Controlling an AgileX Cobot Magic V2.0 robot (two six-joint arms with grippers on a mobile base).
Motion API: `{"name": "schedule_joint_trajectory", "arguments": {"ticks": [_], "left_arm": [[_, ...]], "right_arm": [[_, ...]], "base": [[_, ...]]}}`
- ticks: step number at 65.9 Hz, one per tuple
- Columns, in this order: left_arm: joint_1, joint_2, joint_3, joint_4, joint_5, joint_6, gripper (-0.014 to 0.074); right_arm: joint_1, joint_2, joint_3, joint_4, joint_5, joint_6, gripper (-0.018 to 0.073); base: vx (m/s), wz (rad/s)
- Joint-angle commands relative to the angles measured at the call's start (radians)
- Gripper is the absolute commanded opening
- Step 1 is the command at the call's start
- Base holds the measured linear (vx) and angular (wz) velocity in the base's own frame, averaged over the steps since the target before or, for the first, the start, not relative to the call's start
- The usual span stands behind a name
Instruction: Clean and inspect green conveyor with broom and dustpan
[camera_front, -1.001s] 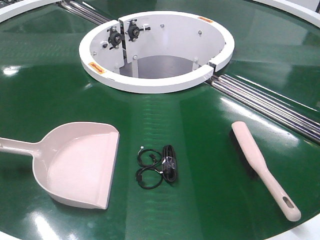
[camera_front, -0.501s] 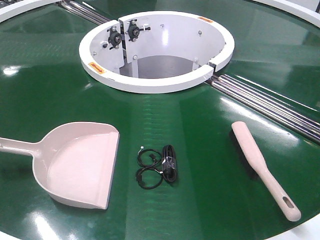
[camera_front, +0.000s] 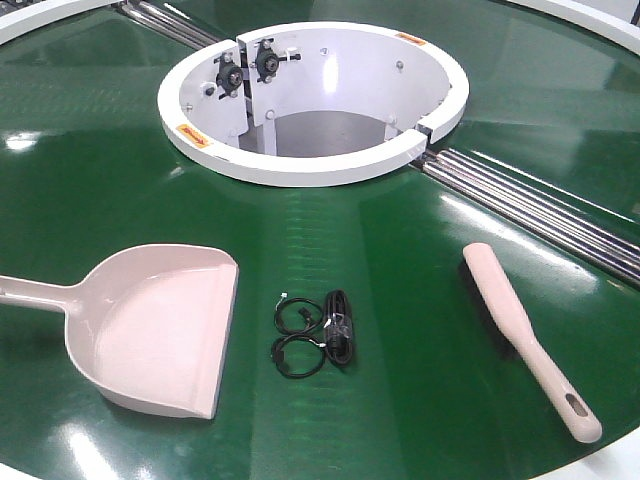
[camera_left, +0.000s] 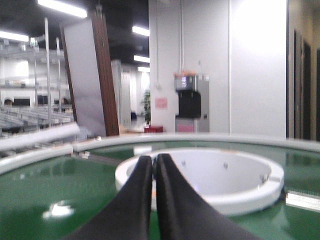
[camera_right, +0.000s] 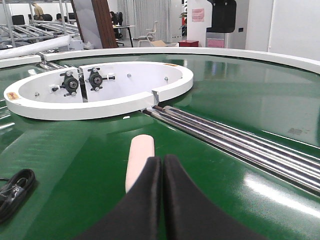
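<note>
Surveying the front view, we found the dustpan (camera_front: 160, 330) lying at the left of the green conveyor (camera_front: 120, 180), its flat lip facing right and its handle running off the left edge of the picture. The broom (camera_front: 510, 310) lay at the right with its bristles down and its slotted handle end nearest the camera. A black coiled cable (camera_front: 320, 333) sat between them, apart from both. That view showed neither arm.

Only the wrist views showed the jaws. The left gripper (camera_left: 153, 159) had its jaws pressed together on nothing and pointed toward the white ring (camera_left: 240, 190). The right gripper (camera_right: 162, 160) was likewise closed and empty, held above the belt, well back from the broom's rounded end. The right wrist view also showed the silver rollers (camera_right: 235, 142) running beside the ring.

Against the front views of the preceding second, nothing on the belt had shifted.

The belt was glossy and threw back bright reflections. Beyond it we noted ceiling strip lights (camera_left: 65, 7), a grey partition (camera_left: 82, 80) and white walls.
</note>
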Motion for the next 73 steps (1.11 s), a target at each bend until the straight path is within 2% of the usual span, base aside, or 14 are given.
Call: {"name": "schedule_joint_trajectory", "arguments": {"ticks": [1,8,16,22,27,43,60,73], "left_arm": [[0.001,0.090,-0.145,-0.011,0.018,-0.004,-0.0006],[0.001,0.257,-0.303,-0.011,0.129,-0.004,-0.0006],[0.001,0.475,-0.487,-0.013,0.355,-0.005,-0.0006],[0.001,0.608,-0.582,-0.013,0.511,-0.005,-0.0006],[0.001,0.699,-0.617,-0.013,0.593,-0.005,-0.0006],[0.001,0.877,-0.615,-0.011,0.628,-0.005,-0.0004],[0.001,0.929,-0.617,0.008,0.627,-0.004,0.0008],[0.000,0.928,-0.622,0.010,0.632,0.007,0.0085]], "right_arm": [[-0.003,-0.011,0.004,0.000,-0.079,0.000,-0.0008],[-0.003,-0.011,0.004,0.000,-0.079,0.000,-0.0008],[-0.003,-0.011,0.004,0.000,-0.079,0.000,-0.0008],[-0.003,-0.011,0.004,0.000,-0.079,0.000,-0.0008],[-0.003,-0.011,0.004,0.000,-0.079,0.000,-0.0008],[-0.003,-0.011,0.004,0.000,-0.079,0.000,-0.0008],[-0.003,-0.011,0.004,0.000,-0.079,0.000,-0.0008],[-0.003,-0.011,0.004,0.000,-0.079,0.000,-0.0008]], "base": [[0.00,0.00],[0.00,0.00],[0.00,0.00],[0.00,0.00],[0.00,0.00],[0.00,0.00],[0.00,0.00],[0.00,0.00]]}}
